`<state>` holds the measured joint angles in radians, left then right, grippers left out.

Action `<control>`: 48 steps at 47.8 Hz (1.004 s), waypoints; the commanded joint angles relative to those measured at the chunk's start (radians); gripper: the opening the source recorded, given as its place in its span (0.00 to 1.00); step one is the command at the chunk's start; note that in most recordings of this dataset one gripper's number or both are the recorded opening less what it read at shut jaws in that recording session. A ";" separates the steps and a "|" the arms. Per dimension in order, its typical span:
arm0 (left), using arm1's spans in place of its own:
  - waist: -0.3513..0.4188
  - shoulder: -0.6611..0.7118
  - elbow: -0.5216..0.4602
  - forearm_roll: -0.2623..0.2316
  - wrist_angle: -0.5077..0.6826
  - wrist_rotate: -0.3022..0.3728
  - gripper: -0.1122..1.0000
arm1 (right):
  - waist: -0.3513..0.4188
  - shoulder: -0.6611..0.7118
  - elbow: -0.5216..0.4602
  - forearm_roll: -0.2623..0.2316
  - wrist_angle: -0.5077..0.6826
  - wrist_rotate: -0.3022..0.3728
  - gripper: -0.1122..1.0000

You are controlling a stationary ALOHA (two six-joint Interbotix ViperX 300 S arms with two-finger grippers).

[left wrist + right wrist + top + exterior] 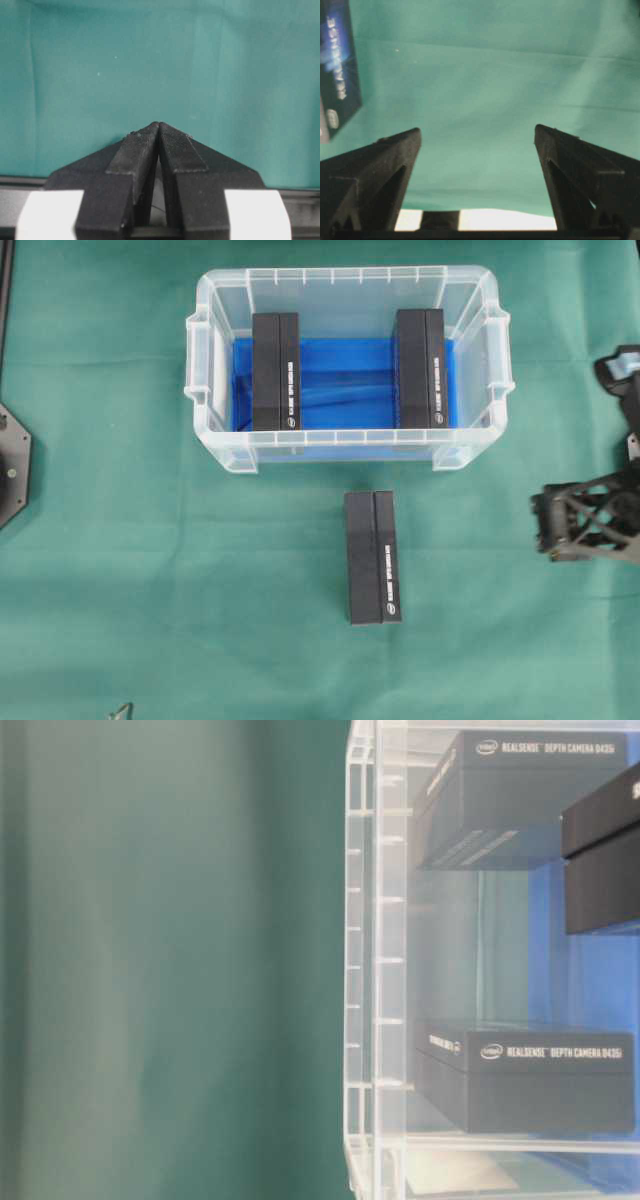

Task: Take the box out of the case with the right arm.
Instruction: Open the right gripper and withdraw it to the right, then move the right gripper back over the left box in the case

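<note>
We see the right gripper [550,525] spread open, empty, at right edge. Nearest boxed RealSense in the case [500,370] is the right box [421,370], upper left of it, long axis vertical. Left gripper [159,131] pinched closed.

A green cloth-covered table surface [150,570] fills the overhead view from edge to edge. The fabric is a matte teal green, slightly mottled, with faint straight fold creases crossing it toward three o'clock and six o'clock. Lighting is even and soft, throwing only weak shadows. At nine o'clock a flat black angular mounting plate [12,465] lies on the cloth at the frame's border. In the table-level view the same cloth appears blurred, with pale vertical streaks of light. No walls, floor or windows can be seen anywhere.
</note>
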<state>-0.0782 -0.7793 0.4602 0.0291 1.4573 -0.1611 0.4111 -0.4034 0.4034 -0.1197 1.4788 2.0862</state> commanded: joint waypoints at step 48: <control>0.000 0.003 -0.023 0.003 -0.003 0.000 0.10 | -0.431 -0.115 0.063 -0.020 0.012 -0.434 0.91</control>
<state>-0.0782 -0.7793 0.4602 0.0291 1.4573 -0.1611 0.0368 -0.5031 0.4694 -0.1365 1.4864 1.6950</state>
